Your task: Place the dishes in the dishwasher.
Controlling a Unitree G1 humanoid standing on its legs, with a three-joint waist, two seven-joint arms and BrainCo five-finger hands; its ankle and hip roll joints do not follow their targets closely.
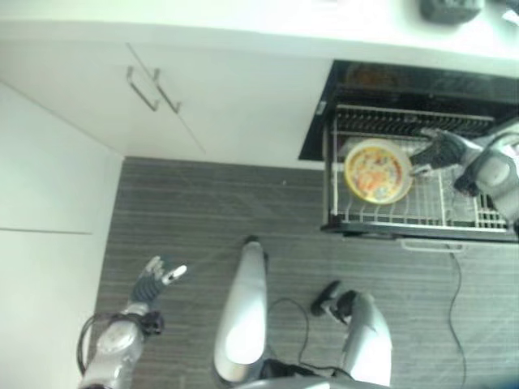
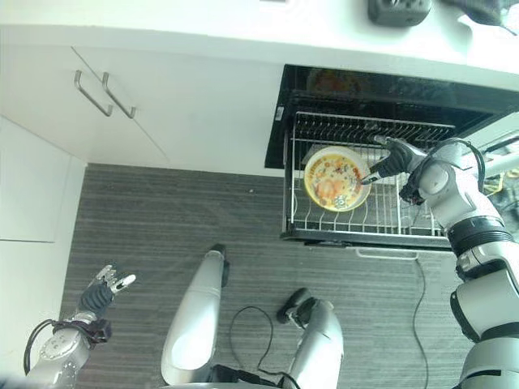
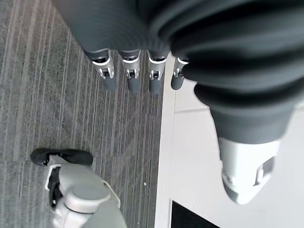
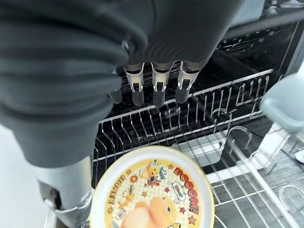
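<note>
Yellow with a cartoon print, your plate (image 2: 334, 179) lies tilted in the pulled-out wire rack (image 2: 324, 223) of the dishwasher (image 1: 340, 89), at the rack's left end. Your right hand (image 2: 392, 158) is just beside the plate's right rim, fingers (image 4: 157, 92) loosely extended over the rack and gripping nothing; whether the thumb touches the rim, you cannot tell. Your left hand (image 1: 156, 277) hangs low on the left over the grey striped floor (image 1: 203, 211), fingers straight and empty, near the white cupboards (image 1: 211, 97).
</note>
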